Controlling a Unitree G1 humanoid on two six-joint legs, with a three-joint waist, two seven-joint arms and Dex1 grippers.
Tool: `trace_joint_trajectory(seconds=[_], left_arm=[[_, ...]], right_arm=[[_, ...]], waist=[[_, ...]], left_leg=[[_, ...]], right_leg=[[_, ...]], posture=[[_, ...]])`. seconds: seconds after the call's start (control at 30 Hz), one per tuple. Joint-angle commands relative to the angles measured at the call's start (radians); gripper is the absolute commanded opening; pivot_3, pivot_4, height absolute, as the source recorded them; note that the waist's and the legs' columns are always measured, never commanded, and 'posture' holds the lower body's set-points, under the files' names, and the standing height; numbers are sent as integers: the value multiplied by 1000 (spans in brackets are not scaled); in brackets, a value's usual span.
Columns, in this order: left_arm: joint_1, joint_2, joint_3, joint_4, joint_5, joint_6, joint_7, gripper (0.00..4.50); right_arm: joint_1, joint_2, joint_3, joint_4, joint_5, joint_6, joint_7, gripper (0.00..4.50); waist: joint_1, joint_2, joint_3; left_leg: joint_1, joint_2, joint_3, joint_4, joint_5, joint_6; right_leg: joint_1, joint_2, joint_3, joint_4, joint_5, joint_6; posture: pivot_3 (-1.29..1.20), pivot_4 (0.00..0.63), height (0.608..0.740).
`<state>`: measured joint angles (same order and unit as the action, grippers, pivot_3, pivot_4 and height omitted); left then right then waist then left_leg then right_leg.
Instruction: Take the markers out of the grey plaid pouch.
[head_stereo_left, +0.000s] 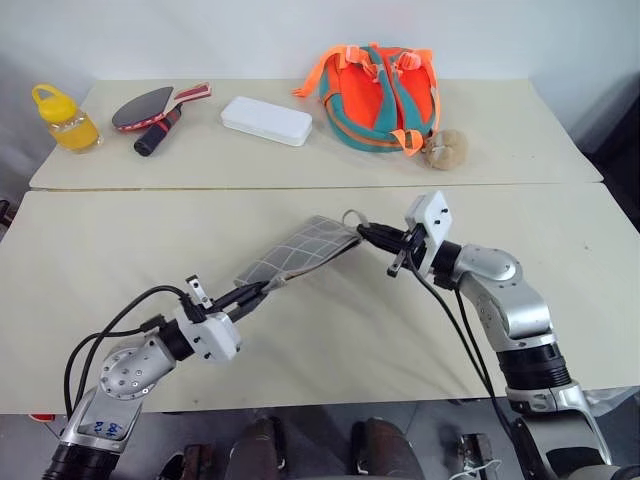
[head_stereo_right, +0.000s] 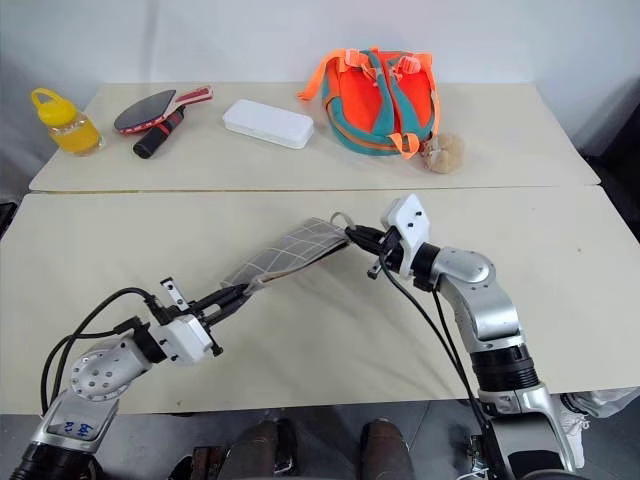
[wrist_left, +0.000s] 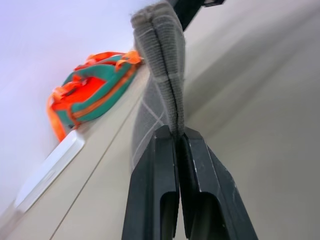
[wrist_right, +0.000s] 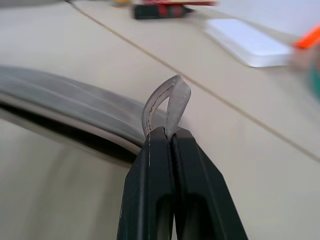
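Observation:
The grey plaid pouch (head_stereo_left: 305, 250) hangs stretched between my two grippers just above the near table. At its near left end my left gripper (head_stereo_left: 262, 290) is shut on the fabric edge, and the left wrist view has the pouch (wrist_left: 160, 60) rising from those closed fingers (wrist_left: 150, 190). My right gripper (head_stereo_left: 362, 232) holds the far right end, shut on a clear looped zipper pull (wrist_right: 167, 102) beside the pouch's edge (wrist_right: 65, 100). The markers are hidden.
On the far table stand a white hard case (head_stereo_left: 266, 120), an orange and teal backpack (head_stereo_left: 380, 95), a tan plush ball (head_stereo_left: 445, 148), a table tennis paddle (head_stereo_left: 150, 105) and a yellow bottle (head_stereo_left: 65, 120). A seam (head_stereo_left: 150, 188) divides the two tables.

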<state>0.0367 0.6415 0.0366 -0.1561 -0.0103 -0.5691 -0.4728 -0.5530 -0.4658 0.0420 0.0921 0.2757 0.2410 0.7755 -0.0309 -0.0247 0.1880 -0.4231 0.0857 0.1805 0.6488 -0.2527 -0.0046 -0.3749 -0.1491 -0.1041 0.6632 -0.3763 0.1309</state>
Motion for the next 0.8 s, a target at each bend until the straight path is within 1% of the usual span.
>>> trace_joint_trajectory(seconds=[0.03,0.1,0.2,0.23,0.27,0.33,0.43,0.6,0.7,0.8], left_arm=[[8,-5,39,-28,-56,8,-8,0],[0,-18,34,-33,-80,27,-15,0],[-14,-35,13,-45,-105,58,-32,0],[-18,-40,8,-46,-103,62,-35,0],[-22,-46,5,-47,-103,65,-39,0],[-28,-53,2,-48,-102,70,-45,0],[-32,-62,5,-48,-111,79,-55,0],[-32,-65,12,-44,-122,85,-74,0],[-34,-69,11,-48,-129,90,-80,0],[-44,-75,5,-48,-131,93,-90,0]], right_arm=[[-30,-37,-58,54,-35,-68,-29,21],[-34,-30,-63,45,-17,-65,-22,21],[-29,-13,-74,-17,78,1,31,21],[-26,-14,-77,-35,105,21,48,444],[-21,-18,-80,-52,127,43,63,634],[-15,-29,-97,-79,171,97,80,1280],[-8,-73,-110,-100,167,122,92,2299],[-39,-129,-150,-126,162,99,99,2299],[-89,-136,-181,-121,164,89,77,2299],[-125,-126,-165,-179,193,102,104,2299]], waist=[[-1,0,0],[-2,0,0],[-1,0,0],[1,0,0],[1,0,0],[1,0,0],[2,0,0],[0,0,0],[-3,0,0],[-2,0,0]], left_leg=[[0,0,0,0,0,0],[0,0,0,0,0,0],[0,0,0,0,0,0],[0,0,0,0,0,0],[0,0,0,0,0,0],[0,0,0,0,0,0],[0,0,0,0,0,0],[0,0,0,0,0,0],[0,0,0,0,0,0],[0,0,0,0,0,0]], right_leg=[[0,0,0,0,0,0],[0,0,0,0,0,0],[0,0,0,0,0,0],[0,0,0,0,0,0],[0,0,0,0,0,0],[0,0,0,0,0,0],[0,0,0,0,0,0],[0,0,0,0,0,0],[0,0,0,0,0,0],[0,0,0,0,0,0]], posture=[[0,150,740],[0,150,740],[0,150,740],[0,150,740],[0,150,740],[0,150,740],[0,150,740],[0,150,740],[0,150,740],[0,150,740]])
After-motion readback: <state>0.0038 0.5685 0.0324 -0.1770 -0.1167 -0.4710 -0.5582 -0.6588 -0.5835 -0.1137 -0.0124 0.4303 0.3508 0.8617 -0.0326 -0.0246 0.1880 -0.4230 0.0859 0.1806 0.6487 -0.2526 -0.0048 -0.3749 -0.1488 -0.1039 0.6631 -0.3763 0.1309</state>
